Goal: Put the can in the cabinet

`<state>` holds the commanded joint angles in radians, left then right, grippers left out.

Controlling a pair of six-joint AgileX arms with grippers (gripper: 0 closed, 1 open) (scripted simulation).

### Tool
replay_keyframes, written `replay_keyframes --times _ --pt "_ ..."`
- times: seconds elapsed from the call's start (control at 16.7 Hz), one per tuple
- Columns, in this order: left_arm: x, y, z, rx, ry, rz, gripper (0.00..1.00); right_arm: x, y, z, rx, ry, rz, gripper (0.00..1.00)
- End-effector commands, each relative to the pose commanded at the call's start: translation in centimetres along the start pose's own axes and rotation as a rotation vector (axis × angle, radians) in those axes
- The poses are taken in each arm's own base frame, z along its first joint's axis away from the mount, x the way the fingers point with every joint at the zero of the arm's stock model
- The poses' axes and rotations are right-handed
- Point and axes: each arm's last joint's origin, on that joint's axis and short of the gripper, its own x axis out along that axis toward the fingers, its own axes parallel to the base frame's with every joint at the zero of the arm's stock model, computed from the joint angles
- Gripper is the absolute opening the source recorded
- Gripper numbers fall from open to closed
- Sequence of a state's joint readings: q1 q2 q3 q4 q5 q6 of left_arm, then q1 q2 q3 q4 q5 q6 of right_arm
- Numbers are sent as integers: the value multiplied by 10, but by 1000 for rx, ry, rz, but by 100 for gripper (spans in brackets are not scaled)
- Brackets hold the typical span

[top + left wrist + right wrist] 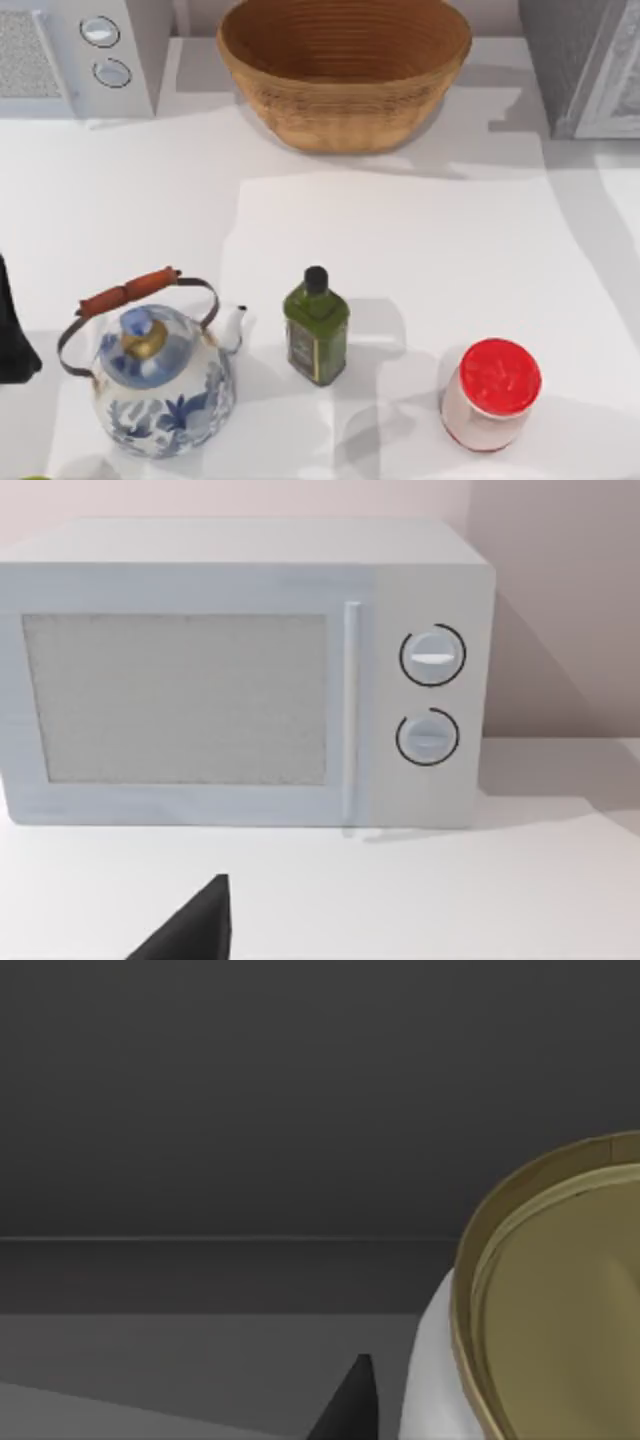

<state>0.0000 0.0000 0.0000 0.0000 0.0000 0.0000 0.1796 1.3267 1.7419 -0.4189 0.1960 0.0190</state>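
Can [490,393] is in your right gripper, at the cabinet. Cabinet [585,65] upper right. Left arm [15,330] parked at left edge. Finger spread on either gripper: cannot tell.

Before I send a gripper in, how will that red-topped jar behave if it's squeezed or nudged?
The jar stands upright on a flat base and looks short and wide, so a light nudge would probably slide it, not tip it. Its round sides mean that if knocked over it would likely roll. The smooth pale wall may be slippery, so grip across its middle.
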Motion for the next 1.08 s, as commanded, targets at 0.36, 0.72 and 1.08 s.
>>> replay_keyframes --times 0.36,0.72,1.08 --pt "0 0 0 0 0 0 100 37 3 5 -8 46 -3 0" --pt "0 0 0 0 0 0 100 89 5 38 2 -28 3 0" --pt "0 0 0 0 0 0 100 138 2 29 2 -24 2 0"
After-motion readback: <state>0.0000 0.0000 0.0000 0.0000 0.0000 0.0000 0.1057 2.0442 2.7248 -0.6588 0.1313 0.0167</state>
